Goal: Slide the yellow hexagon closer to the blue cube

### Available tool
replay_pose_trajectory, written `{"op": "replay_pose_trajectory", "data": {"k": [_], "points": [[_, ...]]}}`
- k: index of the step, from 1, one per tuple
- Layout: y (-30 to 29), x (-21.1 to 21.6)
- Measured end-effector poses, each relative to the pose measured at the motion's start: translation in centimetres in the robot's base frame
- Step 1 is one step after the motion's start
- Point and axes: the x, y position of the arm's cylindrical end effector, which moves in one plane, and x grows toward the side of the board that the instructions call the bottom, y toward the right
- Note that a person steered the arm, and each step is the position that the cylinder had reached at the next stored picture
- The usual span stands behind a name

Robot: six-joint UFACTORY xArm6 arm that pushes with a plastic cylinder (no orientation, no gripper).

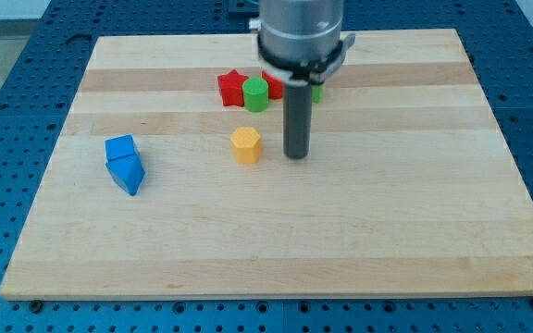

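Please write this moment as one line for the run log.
tip: right of yellow hexagon, small gap | blue cube: far left, touching blue triangular block | hexagon not yet near cube

You are looking at what seems to be a robot lab. A pale wooden board [276, 231] lies on a blue metal table [7, 83] full of little holes in rows, the kind used for bolting machines down.

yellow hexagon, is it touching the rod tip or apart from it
Apart. The yellow hexagon sits just to the view's left of my tip, with a strip of bare board between them.
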Motion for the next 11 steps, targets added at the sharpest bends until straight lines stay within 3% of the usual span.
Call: {"op": "replay_pose_trajectory", "data": {"k": [3,5,6,9,10,11], "points": [[-8.7,-0.2],[-3.9,0.5],[-5.2,1.7],[-14.9,1.9],[-15.2,1.9],[-9.6,0.8]]}}
